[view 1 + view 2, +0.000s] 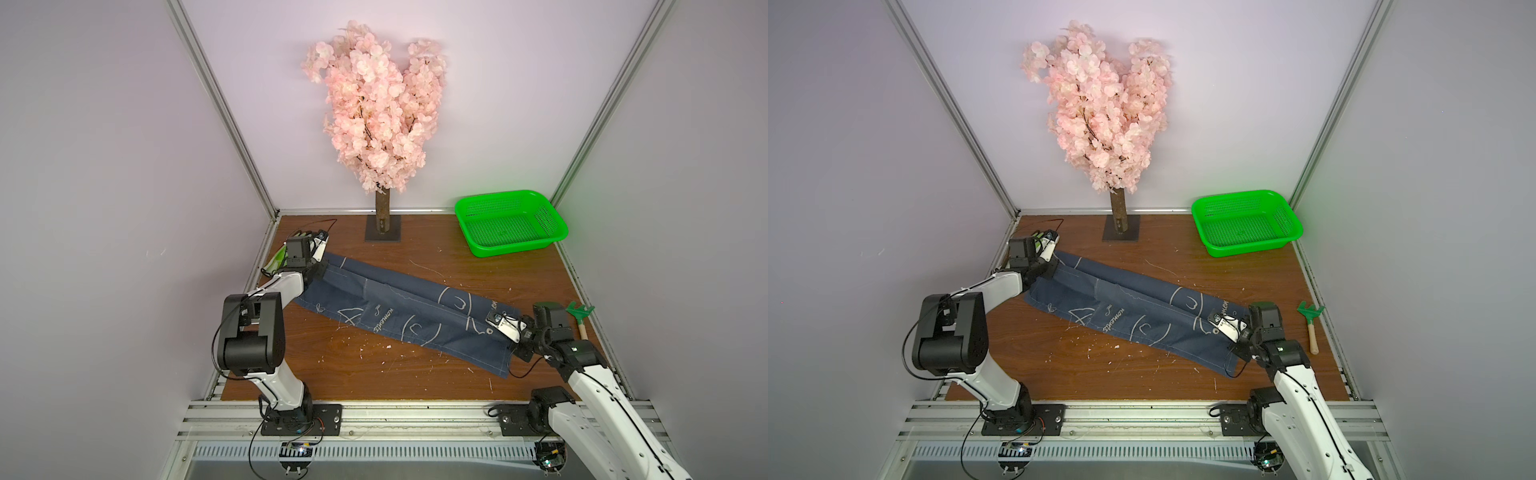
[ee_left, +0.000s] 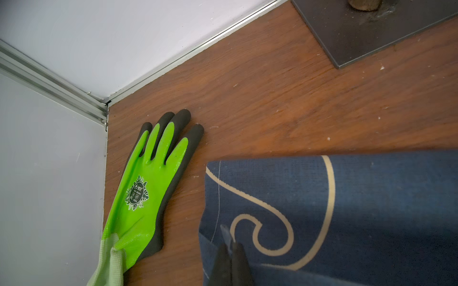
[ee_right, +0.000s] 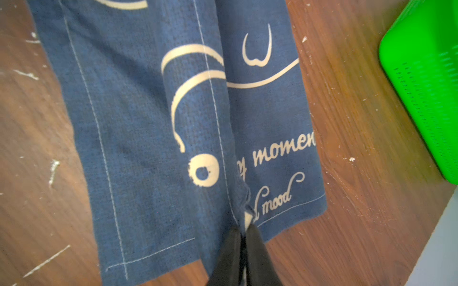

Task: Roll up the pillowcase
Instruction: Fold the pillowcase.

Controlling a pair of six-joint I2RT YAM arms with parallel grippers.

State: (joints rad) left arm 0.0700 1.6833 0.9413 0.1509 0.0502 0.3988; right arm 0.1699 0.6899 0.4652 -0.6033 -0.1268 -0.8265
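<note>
The pillowcase point(image 1: 395, 307) point(image 1: 1121, 303) is navy with white fish outlines and cursive lettering. It lies folded lengthwise into a long band, running diagonally from back left to front right on the wooden table. My left gripper point(image 1: 322, 266) point(image 1: 1050, 266) is at its far left end. In the left wrist view this gripper point(image 2: 231, 245) is shut, with a thin fold of the pillowcase point(image 2: 347, 210) pinched between its tips. My right gripper point(image 1: 513, 351) point(image 1: 1233, 347) point(image 3: 245, 227) is at the near right end, shut on the bunched edge of the pillowcase point(image 3: 138, 123) along the middle fold.
A lime-green and black glove point(image 2: 148, 193) point(image 1: 276, 259) lies by the back left corner, beside the left gripper. The pink blossom tree's base plate point(image 1: 383, 228) stands at the back. A green basket point(image 1: 552, 216) point(image 3: 426, 86) sits back right. A small green rake point(image 1: 579, 313) lies at the right edge.
</note>
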